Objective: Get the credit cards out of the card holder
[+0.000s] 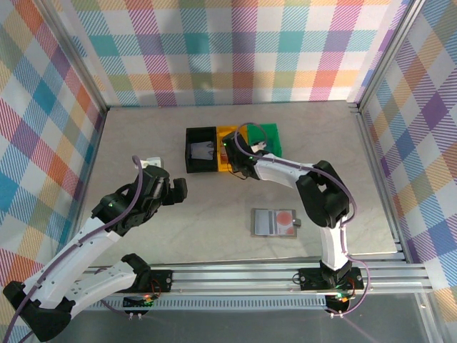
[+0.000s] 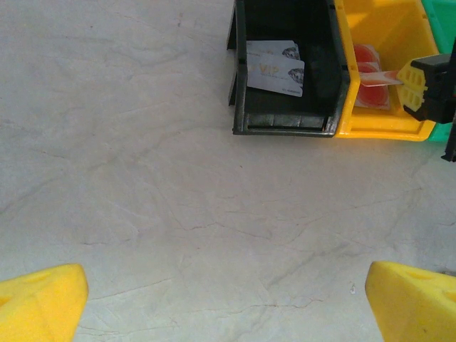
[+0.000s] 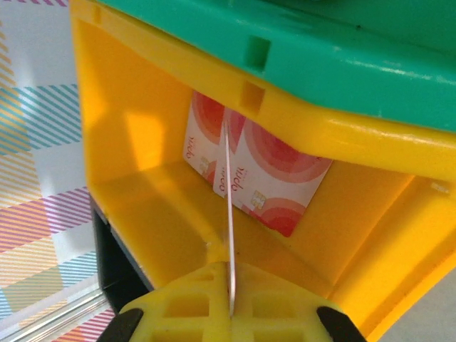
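Right wrist shows right pincer (image 3: 229, 303) pinching a seemingly red credit card (image 3: 229, 214) over the yellow bin (image 3: 135, 206); left pincer (image 2: 228, 303) spread.

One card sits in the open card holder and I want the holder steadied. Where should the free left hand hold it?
Probably the grey left half of the card holder, from above on its left side. It lies flat and open on the table, and the red-circle card covers its right half, so pressing there would trap the card. The left hand stands open.
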